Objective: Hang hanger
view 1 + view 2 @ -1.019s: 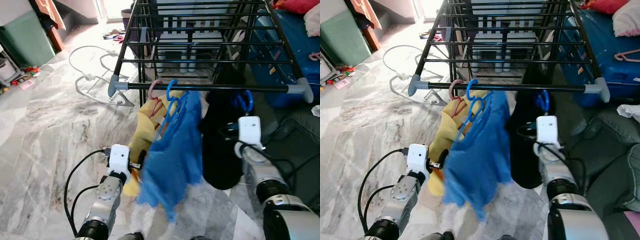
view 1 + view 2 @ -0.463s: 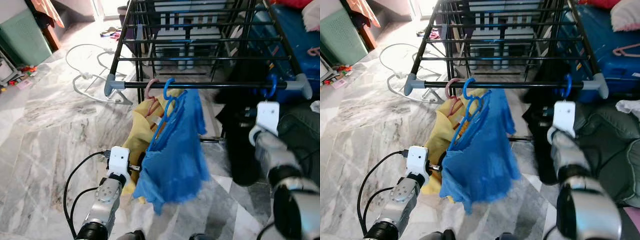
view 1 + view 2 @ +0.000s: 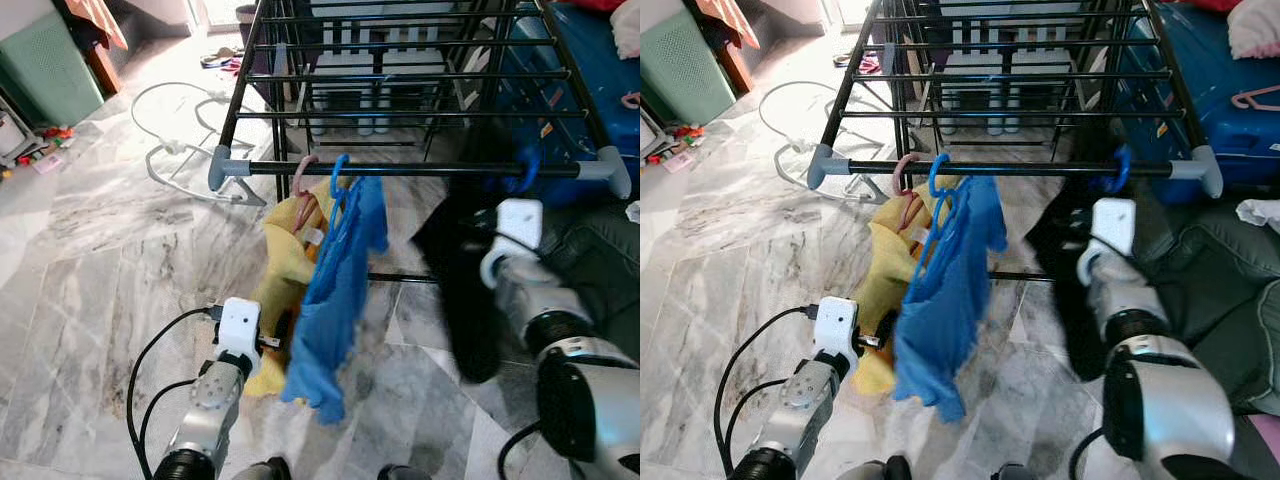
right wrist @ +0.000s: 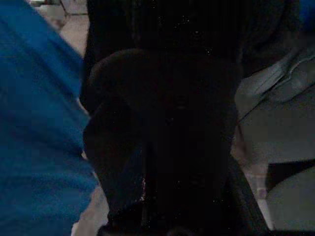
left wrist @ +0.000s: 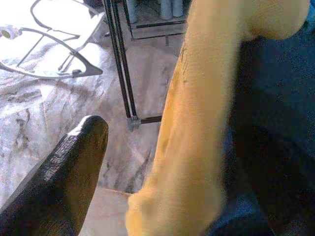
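The right end effector (image 3: 1080, 235) is raised toward the front rail (image 3: 420, 170) of the black drying rack (image 3: 400, 80), buried in a dark garment (image 3: 470, 290) that hangs blurred below the rail; whether its fingers are spread or pressed together cannot be told. The right forearm slants up from the lower right, its white wrist block just under a blue hanger hook (image 3: 527, 165) caught on the rail near the right end cap. The right wrist view gives dark cloth and a strip of blue cloth beside it.

The left end effector (image 3: 285, 335) sits low, forearm angled up, against the yellow garment (image 3: 285, 260). The left wrist view shows one black finger (image 5: 74, 167) apart from the yellow cloth; its other finger is hidden, so its state cannot be told.

On the rail hang a pink hanger (image 3: 303, 180) with the yellow garment and a blue hanger (image 3: 340, 185) with a blue garment (image 3: 335, 290), above the marble floor (image 3: 100, 260).
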Controlling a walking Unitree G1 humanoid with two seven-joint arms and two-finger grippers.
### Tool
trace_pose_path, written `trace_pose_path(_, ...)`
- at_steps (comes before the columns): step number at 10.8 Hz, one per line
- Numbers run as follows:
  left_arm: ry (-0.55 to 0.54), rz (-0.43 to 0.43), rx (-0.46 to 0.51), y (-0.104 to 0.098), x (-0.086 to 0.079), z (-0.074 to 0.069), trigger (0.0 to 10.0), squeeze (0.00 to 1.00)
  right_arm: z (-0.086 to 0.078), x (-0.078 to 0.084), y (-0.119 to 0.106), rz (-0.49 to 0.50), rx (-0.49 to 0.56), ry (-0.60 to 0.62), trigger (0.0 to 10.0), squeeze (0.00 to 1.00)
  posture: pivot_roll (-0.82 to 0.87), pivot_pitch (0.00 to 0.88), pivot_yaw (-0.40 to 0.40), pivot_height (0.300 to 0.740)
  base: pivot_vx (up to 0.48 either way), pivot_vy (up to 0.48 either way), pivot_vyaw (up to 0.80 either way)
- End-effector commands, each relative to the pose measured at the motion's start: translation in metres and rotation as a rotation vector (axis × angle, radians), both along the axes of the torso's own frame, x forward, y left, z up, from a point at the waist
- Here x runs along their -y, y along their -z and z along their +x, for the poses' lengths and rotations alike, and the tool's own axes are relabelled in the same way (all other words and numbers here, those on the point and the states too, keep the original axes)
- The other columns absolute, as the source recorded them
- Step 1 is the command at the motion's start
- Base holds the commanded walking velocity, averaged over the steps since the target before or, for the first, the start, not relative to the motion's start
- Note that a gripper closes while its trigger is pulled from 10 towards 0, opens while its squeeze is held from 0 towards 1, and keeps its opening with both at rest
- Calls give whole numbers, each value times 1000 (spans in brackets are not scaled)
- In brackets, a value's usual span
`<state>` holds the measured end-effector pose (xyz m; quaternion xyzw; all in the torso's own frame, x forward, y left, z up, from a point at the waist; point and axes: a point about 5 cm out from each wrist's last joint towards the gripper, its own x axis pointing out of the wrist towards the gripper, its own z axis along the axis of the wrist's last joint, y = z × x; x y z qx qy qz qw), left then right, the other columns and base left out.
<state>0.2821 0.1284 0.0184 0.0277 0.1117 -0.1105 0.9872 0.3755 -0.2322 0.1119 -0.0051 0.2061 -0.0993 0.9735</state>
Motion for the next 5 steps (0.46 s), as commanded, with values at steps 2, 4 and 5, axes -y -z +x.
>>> trace_pose_path(2, -11, 18, -14, 3, -6, -3, 10000, 0, -6, 5, 9, 35, -27, 37, 10000, 0, -182, 137, 68, 740, 0, 0, 0)
trace_pose_path(4, -4, 20, -19, 3, -4, -2, 10000, 0, -12, 19, 13, 28, -31, 90, 10000, 0, -188, 136, 75, 740, 0, 0, 0)
trace_pose_path(5, 2, 21, -18, 2, -4, -1, 10000, 0, -13, 25, 12, 33, -23, 112, 10000, 0, -190, 138, 77, 740, 0, 0, 0)
